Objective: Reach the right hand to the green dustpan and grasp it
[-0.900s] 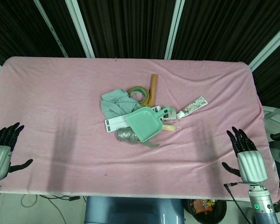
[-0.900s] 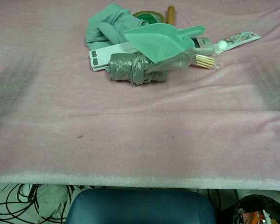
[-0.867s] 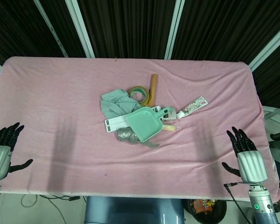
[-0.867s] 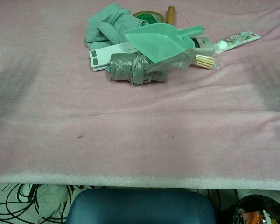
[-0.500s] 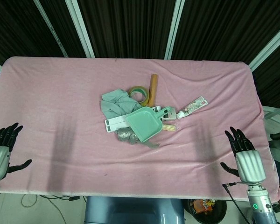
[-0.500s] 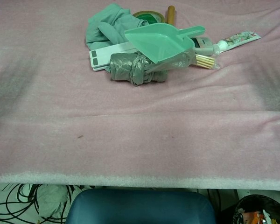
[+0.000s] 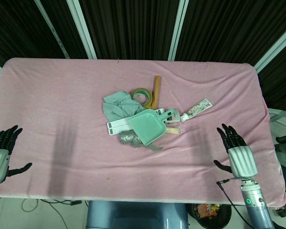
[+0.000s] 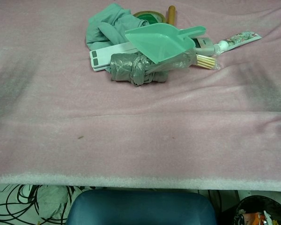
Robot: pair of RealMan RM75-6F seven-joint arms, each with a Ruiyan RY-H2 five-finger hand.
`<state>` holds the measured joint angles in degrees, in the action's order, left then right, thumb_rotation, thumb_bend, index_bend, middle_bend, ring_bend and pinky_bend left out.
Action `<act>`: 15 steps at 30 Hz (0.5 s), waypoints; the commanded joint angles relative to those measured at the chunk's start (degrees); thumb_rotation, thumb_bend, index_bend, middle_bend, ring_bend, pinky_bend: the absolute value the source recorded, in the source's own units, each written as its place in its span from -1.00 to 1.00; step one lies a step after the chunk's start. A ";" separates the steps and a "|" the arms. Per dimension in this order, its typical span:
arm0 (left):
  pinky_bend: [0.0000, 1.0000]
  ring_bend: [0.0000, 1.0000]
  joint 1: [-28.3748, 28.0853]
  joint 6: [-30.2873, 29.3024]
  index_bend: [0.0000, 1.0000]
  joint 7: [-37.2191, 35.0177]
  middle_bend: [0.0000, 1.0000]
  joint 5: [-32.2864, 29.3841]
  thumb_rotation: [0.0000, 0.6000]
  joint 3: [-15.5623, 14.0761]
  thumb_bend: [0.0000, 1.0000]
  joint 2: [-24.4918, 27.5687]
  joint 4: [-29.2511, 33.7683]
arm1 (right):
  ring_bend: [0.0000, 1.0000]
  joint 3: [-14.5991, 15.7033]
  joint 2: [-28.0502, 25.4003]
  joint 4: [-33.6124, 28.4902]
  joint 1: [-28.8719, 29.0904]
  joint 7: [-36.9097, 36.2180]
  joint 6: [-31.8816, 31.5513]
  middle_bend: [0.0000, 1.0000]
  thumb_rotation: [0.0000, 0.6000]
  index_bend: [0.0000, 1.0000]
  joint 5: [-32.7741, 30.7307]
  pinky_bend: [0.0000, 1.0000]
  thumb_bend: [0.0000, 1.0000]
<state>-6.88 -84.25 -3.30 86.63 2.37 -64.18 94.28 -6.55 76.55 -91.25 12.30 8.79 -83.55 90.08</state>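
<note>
Clutter surrounds the green dustpan, which lies near the middle of the pink tablecloth with its handle pointing toward the right and far side. Its scoop rests on top of a crumpled grey plastic bag, and a flat white strip pokes out from under its left edge. Just behind sit a bunched grey-green cloth, a roll of tape and a brown wooden stick lying lengthwise away from the robot. To the right of the handle are a bundle of thin wooden sticks in clear wrap, a small white piece touching the handle's end, and a toothpaste tube angled off to the right.

The right hand hovers above the near right part of the cloth, well apart from the dustpan, holding nothing, with its dark fingers spread and pointing away from the robot. Between it and the dustpan lies bare cloth; the stick bundle and the tube are the nearest things on that side. The left hand sits at the near left edge of the table, likewise empty with fingers apart.

The chest view shows the same pile, the dustpan on top of the bag, and neither hand.
</note>
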 commanded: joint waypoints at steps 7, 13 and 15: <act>-1.00 -1.00 -0.29 1.28 -1.00 -0.80 -1.00 -0.68 1.00 -0.11 -1.00 0.56 0.38 | -0.89 -6.47 8.93 0.42 9.10 4.39 10.00 -0.93 1.00 -1.00 -7.82 -0.50 -0.80; -1.00 -1.00 -0.53 2.10 -1.00 -1.64 -1.00 -1.38 1.00 0.05 -1.00 0.99 0.83 | -0.85 -9.55 16.58 4.13 14.34 6.23 14.55 -0.85 1.00 -0.92 -13.41 -0.48 -0.80; -1.00 -1.00 -0.64 2.51 -1.00 -2.13 -1.00 -1.66 1.00 0.08 -1.00 1.19 0.96 | -0.83 -10.01 19.13 6.30 15.86 6.49 15.66 -0.84 1.00 -0.88 -14.61 -0.47 -0.80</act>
<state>-7.47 -81.89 -5.27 85.09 2.42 -63.09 95.17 -15.53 93.29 -87.08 26.30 14.60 -69.44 76.93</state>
